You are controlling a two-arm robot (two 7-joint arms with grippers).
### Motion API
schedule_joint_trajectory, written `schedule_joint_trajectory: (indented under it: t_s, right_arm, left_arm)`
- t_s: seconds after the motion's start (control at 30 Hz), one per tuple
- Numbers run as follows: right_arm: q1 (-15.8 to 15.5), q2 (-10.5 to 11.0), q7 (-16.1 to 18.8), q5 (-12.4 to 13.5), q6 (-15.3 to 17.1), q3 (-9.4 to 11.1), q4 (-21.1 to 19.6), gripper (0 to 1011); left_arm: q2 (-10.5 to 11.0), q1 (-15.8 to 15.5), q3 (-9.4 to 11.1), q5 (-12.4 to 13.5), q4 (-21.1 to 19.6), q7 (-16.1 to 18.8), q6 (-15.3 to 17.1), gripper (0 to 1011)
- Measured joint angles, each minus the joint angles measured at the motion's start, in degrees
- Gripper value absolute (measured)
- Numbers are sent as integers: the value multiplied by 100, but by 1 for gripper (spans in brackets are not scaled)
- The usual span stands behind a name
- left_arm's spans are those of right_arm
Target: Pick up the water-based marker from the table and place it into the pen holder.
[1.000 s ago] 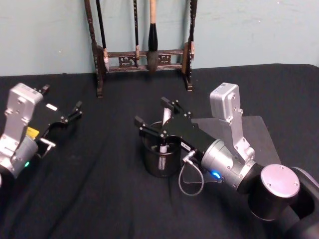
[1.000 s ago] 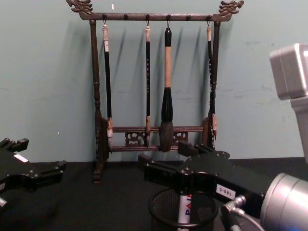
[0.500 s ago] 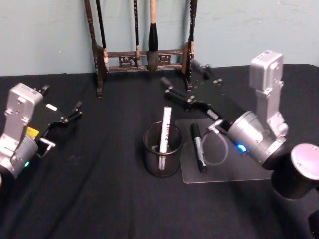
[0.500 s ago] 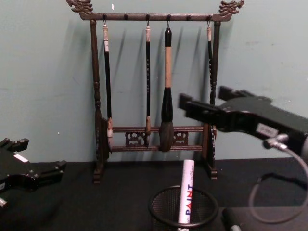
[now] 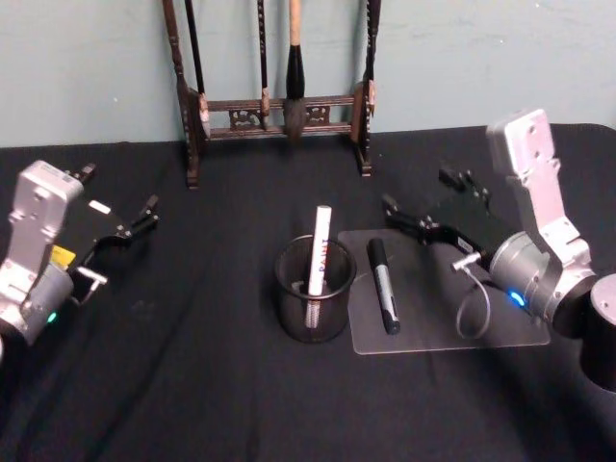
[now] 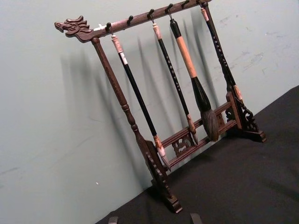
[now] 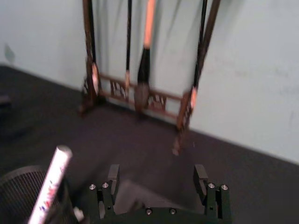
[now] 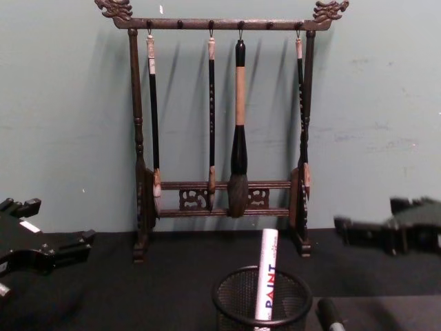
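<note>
The pen holder [image 5: 312, 310], a round black mesh cup, stands mid-table. The water-based marker [image 5: 320, 248], white with "PAINT" lettering, leans upright inside it and sticks out above the rim. From the chest, the same marker [image 8: 266, 276] rises out of the pen holder [image 8: 241, 303]. My right gripper [image 5: 416, 189] hangs open and empty to the right of the cup, above a clear plate, well apart from the marker. In the right wrist view, the marker [image 7: 49, 191] and pen holder [image 7: 18, 186] lie off to one side of the open right gripper [image 7: 157, 175]. My left gripper [image 5: 118, 191] rests open at the far left.
A black pen [image 5: 383, 286] lies on the clear plate [image 5: 443, 332] right of the cup. A tall dark wooden brush rack [image 5: 274, 111] with hanging brushes stands at the back against the wall. Black cloth covers the table.
My right gripper let go of the marker in the cup, then rose and drew back to the right. The marker stays standing in the holder. The left arm has not moved.
</note>
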Motion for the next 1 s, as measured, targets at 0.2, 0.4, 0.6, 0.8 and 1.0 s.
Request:
schedule_joint_trajectory:
  t_s: [0.2, 0.4, 0.6, 0.8, 1.0]
  right_arm:
    - [26, 56, -9, -222, 651, -114, 78, 1002]
    - [127, 1, 58, -367, 956, -242, 274, 1002]
    - [268, -152, 135, -484, 1164, -343, 537, 1002]
    - [359, -263, 186, -571, 1247, -390, 697, 1003]
    - [429, -378, 232, -681, 1271, -416, 842, 1002]
  left_arm:
    - [0, 0, 0, 0, 0, 0, 0, 1001]
    - [0, 0, 0, 0, 0, 0, 0, 1001]
    - [0, 0, 0, 0, 0, 0, 0, 1001]
    - [0, 0, 0, 0, 0, 0, 0, 1001]
    - [0, 0, 0, 0, 0, 0, 0, 1001]
